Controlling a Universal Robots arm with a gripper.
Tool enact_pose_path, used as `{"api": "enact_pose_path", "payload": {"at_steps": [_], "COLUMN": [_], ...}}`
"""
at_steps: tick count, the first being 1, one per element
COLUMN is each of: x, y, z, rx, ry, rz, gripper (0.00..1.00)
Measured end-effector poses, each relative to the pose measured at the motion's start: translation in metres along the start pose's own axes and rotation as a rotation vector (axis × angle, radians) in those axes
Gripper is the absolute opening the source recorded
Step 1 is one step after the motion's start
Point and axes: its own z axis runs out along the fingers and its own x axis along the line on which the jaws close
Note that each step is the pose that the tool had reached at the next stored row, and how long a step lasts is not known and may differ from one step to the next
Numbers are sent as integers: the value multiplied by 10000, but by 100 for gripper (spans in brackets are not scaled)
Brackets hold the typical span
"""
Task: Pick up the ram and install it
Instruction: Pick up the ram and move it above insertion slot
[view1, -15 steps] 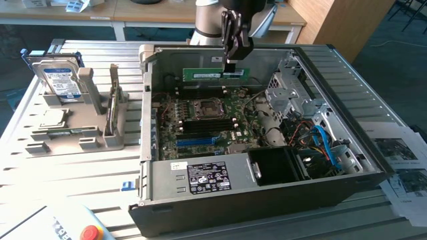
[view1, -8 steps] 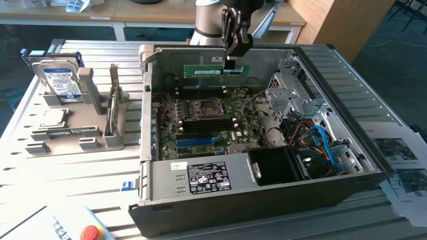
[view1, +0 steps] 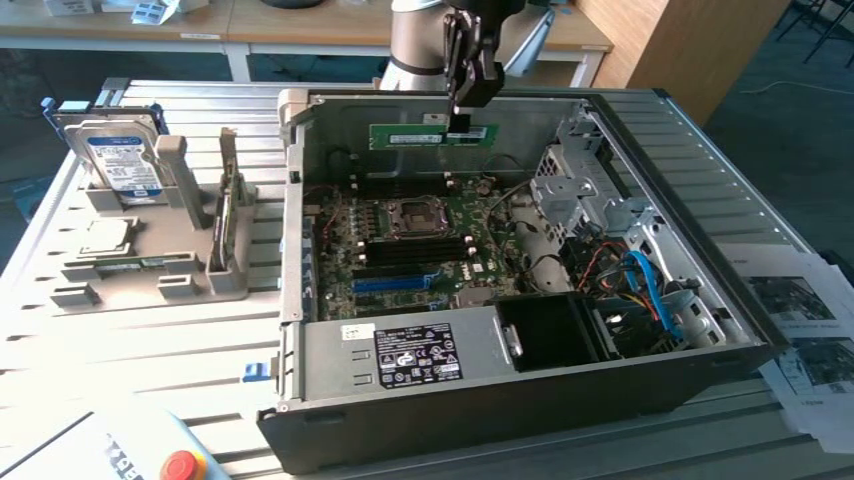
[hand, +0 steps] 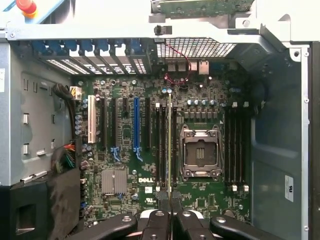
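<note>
The ram (view1: 431, 134), a narrow green stick with a white label, hangs level above the open computer case (view1: 747, 330), over the far part of the motherboard (view1: 427, 245). My gripper (view1: 463, 122) is shut on its top edge near one end. In the wrist view the ram (hand: 170, 145) appears edge-on as a thin line, running along the black memory slots (hand: 161, 145) beside the CPU socket (hand: 200, 152). My gripper (hand: 170, 216) holds it between its black fingers (hand: 156, 220). The ram is still above the board and not in a slot.
A grey fixture (view1: 147, 275) on the exterior view's left holds a silver hard drive (view1: 120, 160) and other parts. A power supply (view1: 414, 355), cables (view1: 641, 285) and a drive cage (view1: 594, 190) crowd the case. A long blue slot (hand: 136, 122) lies beside the black ones. A red stop button (view1: 180, 465) is near the front.
</note>
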Motion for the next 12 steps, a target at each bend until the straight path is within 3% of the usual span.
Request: {"api": "enact_pose_path", "payload": {"at_steps": [5,12], "x": [-1,-1], "y": [1,1], "z": [2,30], "rx": [2,66], "ry": [-2,-32], "rz": [2,3], "gripper": [12,12]}}
